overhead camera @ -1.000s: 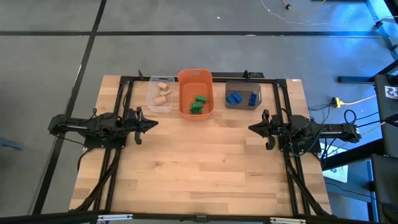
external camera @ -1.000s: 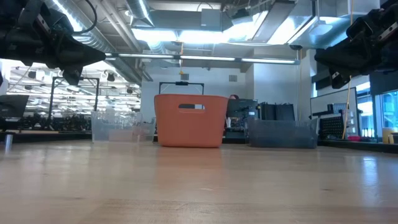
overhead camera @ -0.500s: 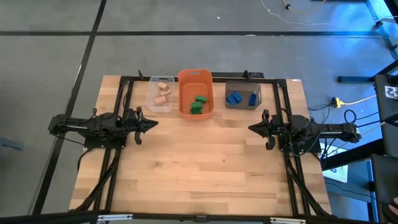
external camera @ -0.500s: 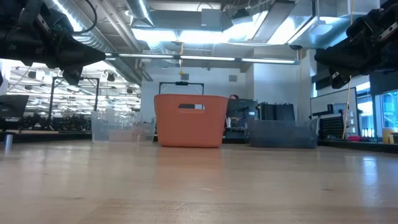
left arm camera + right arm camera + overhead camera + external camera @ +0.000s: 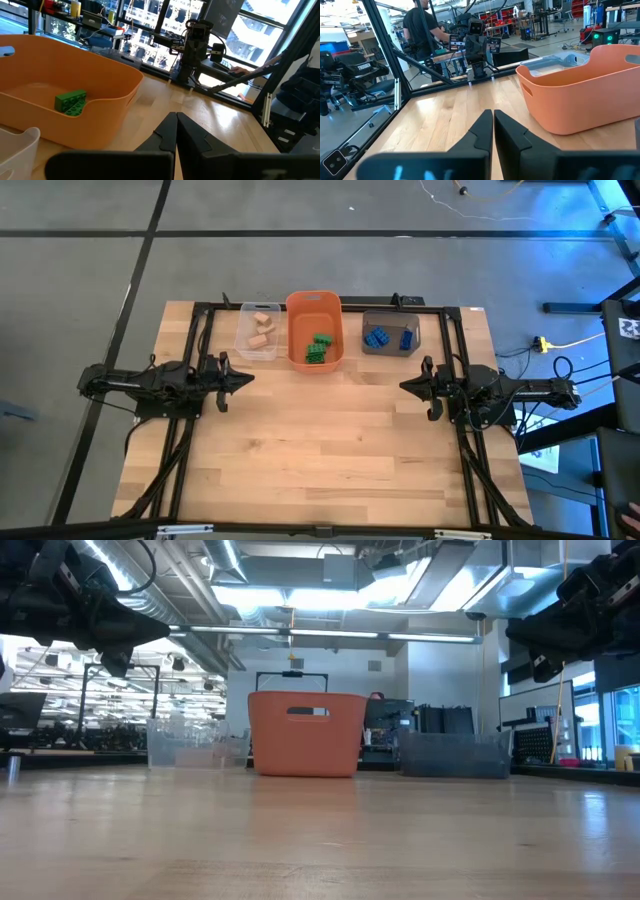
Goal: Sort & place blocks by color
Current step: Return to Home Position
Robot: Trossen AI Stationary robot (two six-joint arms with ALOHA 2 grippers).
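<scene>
Left jaws and right jaws were shut and empty at opposite bench (image 5: 330, 450) sides. Tan blocks (image 5: 262, 330), green blocks (image 5: 318, 348) and blue blocks (image 5: 377, 338) lay in separate bins (image 5: 313, 295).

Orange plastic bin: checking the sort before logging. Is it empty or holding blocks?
Not empty: green studded bricks lie inside the orange plastic bin, on its floor, in the high view.

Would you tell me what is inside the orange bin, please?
Green blocks lie clustered toward one end of the orange bin, seen from above. Whether anything lies beneath the cluster is hidden.
</scene>
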